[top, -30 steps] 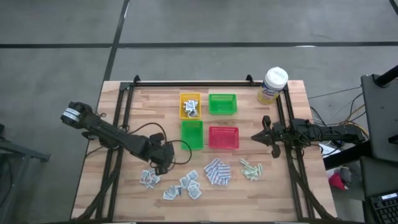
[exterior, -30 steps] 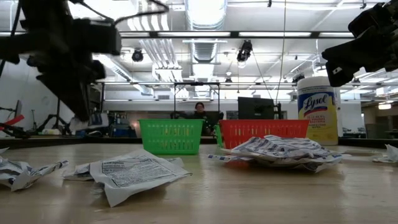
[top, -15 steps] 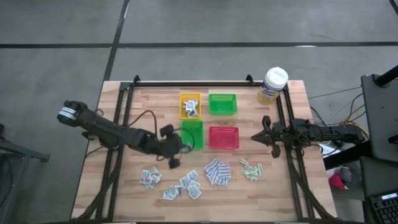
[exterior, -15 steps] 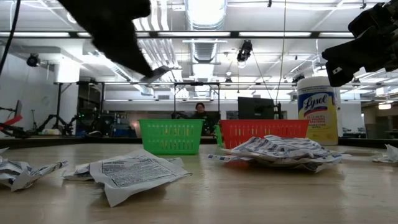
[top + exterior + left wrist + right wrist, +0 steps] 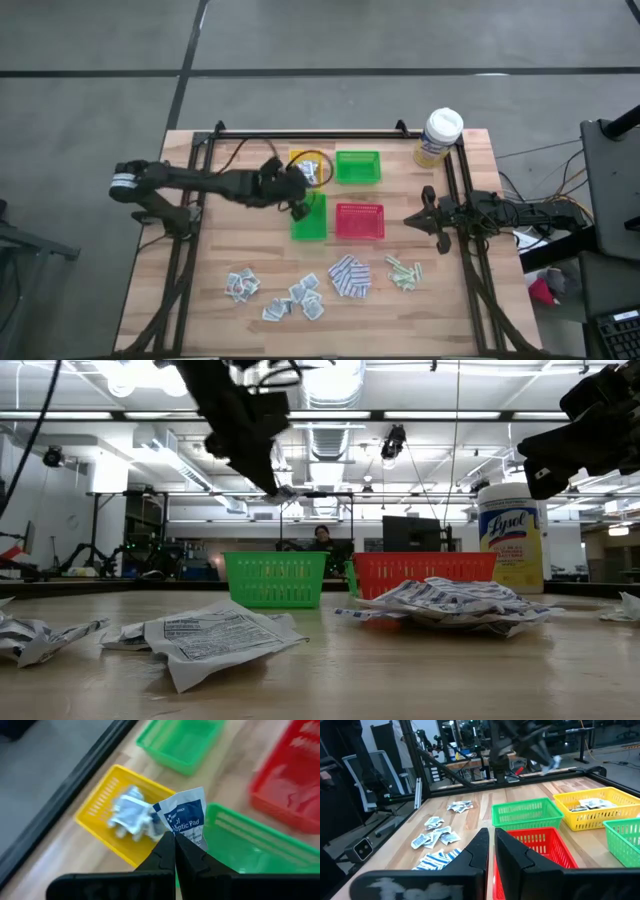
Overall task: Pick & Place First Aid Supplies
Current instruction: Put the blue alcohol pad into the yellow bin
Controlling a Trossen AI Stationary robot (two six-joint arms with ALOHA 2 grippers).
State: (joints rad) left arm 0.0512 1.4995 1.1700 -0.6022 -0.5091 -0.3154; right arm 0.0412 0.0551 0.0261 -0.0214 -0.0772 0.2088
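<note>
The left pincer (image 5: 296, 192) hangs above the desk (image 5: 210, 300) with its two dark fingers pressed tight on the lower edge of a small white-and-blue antiseptic pad sachet (image 5: 184, 819), which stands up clear of the fingertips. From the left wrist view, the yellow slotted plastic tray (image 5: 107, 810) lies just beyond and below the pincer, and it already holds a little heap of crumpled white-grey sachets (image 5: 129, 815); I take it the sachet is being carried there because that tray collects this sort. Held by one edge and well off the wood, the sachet can drop straight in once the fingers part. A green slotted plastic tray (image 5: 309, 217) sits directly beneath the pincer, another green tray (image 5: 357, 166) lies farther off beside the yellow one, and a red slotted tray (image 5: 360, 221) stands off to the side of the near green one.

The rest of the supplies remain on the bare wood, well apart from the left pincer: a scatter of white-grey squarish sachets (image 5: 278, 296), a pile of blue-and-white patterned pads (image 5: 349, 277), and a few pale green thin strips (image 5: 404, 271).

The right pincer (image 5: 410, 221) waits at the far edge of the desk, beyond the red tray, its fingers nearly together with only a thin gap and nothing between them.
</note>
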